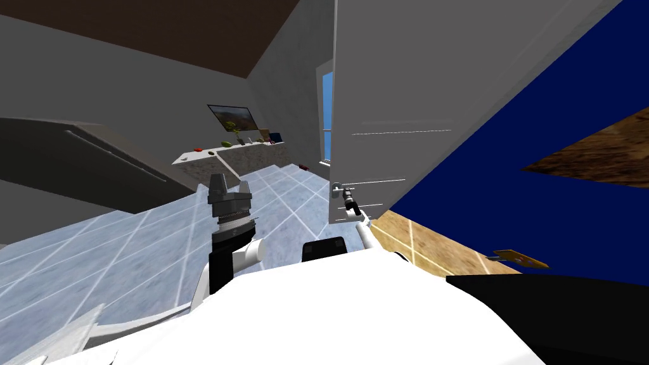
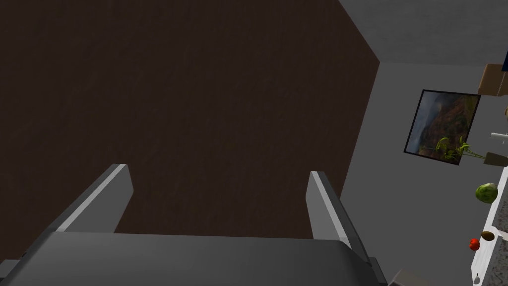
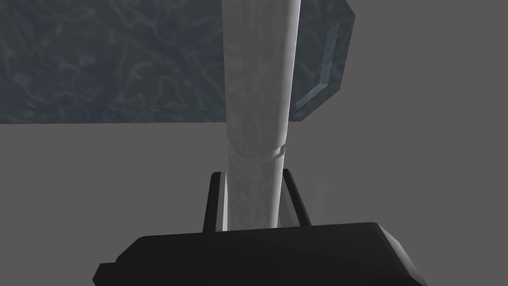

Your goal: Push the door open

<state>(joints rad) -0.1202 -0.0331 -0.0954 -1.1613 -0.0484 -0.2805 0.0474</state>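
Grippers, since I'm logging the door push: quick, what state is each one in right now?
Left gripper: open, holding nothing.
Right gripper: shut on the door handle.

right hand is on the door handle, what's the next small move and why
Probably press the right gripper forward to swing the grey door wider: its fingers are shut on the pale grey cylindrical handle, and the door's edge stands ajar with pale blue tiled floor showing past it.
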